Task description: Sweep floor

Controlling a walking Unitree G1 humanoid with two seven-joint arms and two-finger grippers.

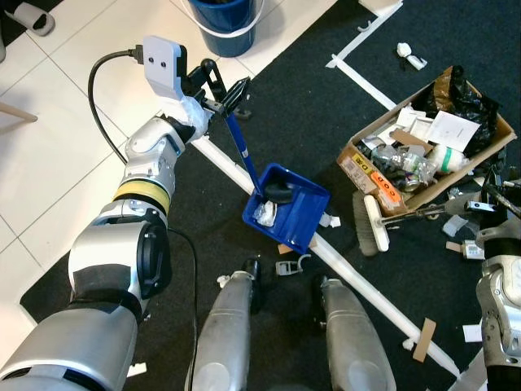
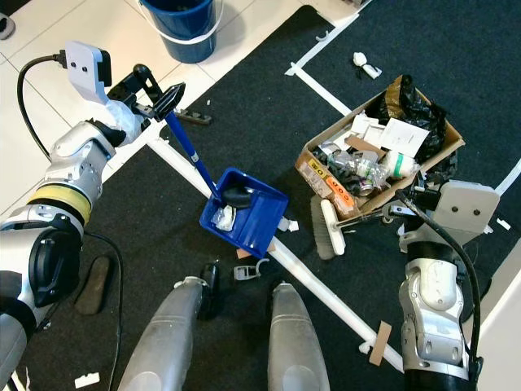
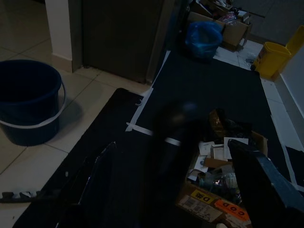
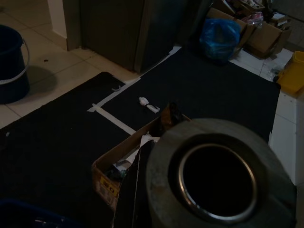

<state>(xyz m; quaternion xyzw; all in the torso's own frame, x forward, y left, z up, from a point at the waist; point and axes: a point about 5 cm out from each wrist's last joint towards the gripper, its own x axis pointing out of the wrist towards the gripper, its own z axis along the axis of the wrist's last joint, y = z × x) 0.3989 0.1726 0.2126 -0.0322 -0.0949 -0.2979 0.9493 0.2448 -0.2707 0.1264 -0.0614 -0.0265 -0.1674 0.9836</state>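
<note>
Left eye view has the left gripper open around the top of the blue dustpan's long handle, up near the edge where the white tile meets the black carpet. The handle slants down to the pan, which sits on the carpet right over a strip of white tape, tilted a bit, with a dark lump and some pale crumpled scraps inside it. A long-handled broom lies on the carpet just beside the pan, bristles toward the pan, its handle running off toward the right gripper, which seems to be wrapped around the handle's end, though I can't really tell how tight the fingers are from these shots. Right behind the broom is a cardboard box stuffed with bottles, papers and a black bag. Bits of paper and tape are scattered around on the carpet. A blue bucket with a white handle stands on the tiles well apart from all that. Right wrist view is dark, mostly a blurry round tube end up close with the box behind it.
</note>
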